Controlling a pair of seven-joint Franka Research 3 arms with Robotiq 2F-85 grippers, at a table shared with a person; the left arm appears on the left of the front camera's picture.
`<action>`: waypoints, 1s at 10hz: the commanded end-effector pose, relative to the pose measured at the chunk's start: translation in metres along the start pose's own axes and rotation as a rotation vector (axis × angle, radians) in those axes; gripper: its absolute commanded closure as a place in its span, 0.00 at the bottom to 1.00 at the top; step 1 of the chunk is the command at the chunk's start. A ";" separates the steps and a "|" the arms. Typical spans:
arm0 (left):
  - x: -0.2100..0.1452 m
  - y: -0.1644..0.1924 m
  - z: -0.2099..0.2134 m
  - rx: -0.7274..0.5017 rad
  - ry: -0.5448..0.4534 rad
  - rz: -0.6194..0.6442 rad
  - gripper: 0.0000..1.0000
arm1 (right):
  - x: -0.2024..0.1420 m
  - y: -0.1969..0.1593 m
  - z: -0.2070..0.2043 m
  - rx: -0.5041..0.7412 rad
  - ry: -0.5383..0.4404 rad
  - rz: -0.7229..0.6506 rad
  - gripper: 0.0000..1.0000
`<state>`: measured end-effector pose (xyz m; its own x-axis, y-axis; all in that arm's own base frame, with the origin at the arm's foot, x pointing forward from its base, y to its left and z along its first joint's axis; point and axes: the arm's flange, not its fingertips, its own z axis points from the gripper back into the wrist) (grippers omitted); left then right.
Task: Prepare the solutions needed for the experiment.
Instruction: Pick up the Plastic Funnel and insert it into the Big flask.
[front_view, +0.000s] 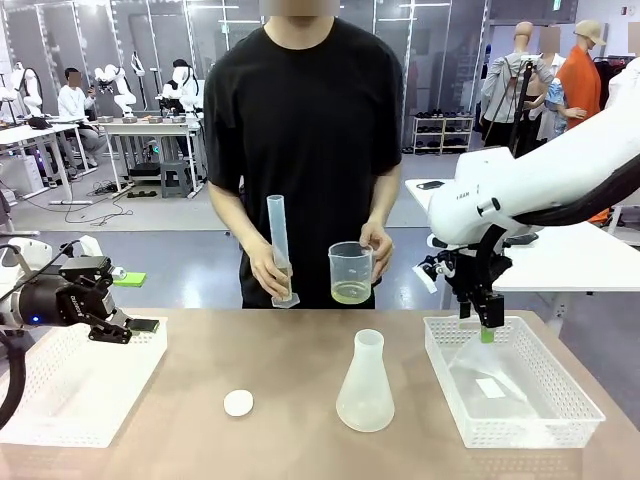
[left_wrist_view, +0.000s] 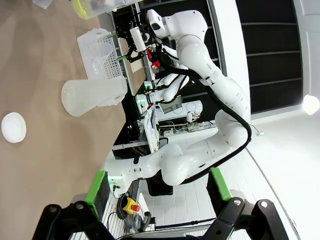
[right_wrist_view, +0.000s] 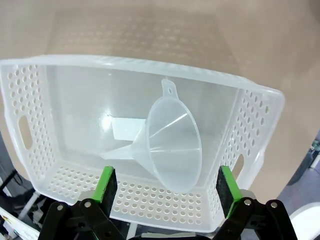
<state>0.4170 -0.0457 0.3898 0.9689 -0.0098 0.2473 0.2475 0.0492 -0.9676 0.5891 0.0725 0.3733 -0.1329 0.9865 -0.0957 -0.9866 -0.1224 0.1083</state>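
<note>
At the far side of the table a person holds a clear beaker (front_view: 351, 270) with a shallow layer of pale yellow solution (front_view: 351, 292) in one hand. The other hand holds a tall graduated cylinder (front_view: 279, 240). An empty conical flask (front_view: 365, 385) stands mid-table, and the left wrist view shows the flask (left_wrist_view: 92, 95) sideways. My right gripper (front_view: 487, 328) hangs open over the right tray (front_view: 560, 405), straddling a clear funnel (right_wrist_view: 172, 145) that lies on its side inside. My left gripper (front_view: 140, 325) is open over the left tray (front_view: 70, 400), with nothing between its green pads (left_wrist_view: 97, 186).
A small white round cap (front_view: 238, 403) lies on the table left of the flask, and the cap (left_wrist_view: 13, 127) shows in the left wrist view. A white paper slip (right_wrist_view: 127, 129) lies in the right tray (right_wrist_view: 150, 65) beside the funnel. Tabletop runs between the two trays.
</note>
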 end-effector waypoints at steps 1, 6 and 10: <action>0.001 -0.002 -0.002 -0.012 -0.012 -0.001 0.00 | -0.008 -0.012 -0.003 0.047 0.032 0.055 0.00; 0.001 -0.002 -0.002 -0.012 -0.012 -0.001 0.00 | -0.009 -0.023 -0.016 0.127 0.006 0.150 0.07; 0.001 -0.002 -0.002 -0.012 -0.012 -0.001 0.00 | -0.003 -0.031 -0.015 0.195 0.019 0.282 0.34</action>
<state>0.4170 -0.0457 0.3898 0.9689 -0.0098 0.2473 0.2475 0.0492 -0.9676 0.6070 0.0743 0.3543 -0.3706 0.9268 -0.0609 -0.8992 -0.3416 0.2734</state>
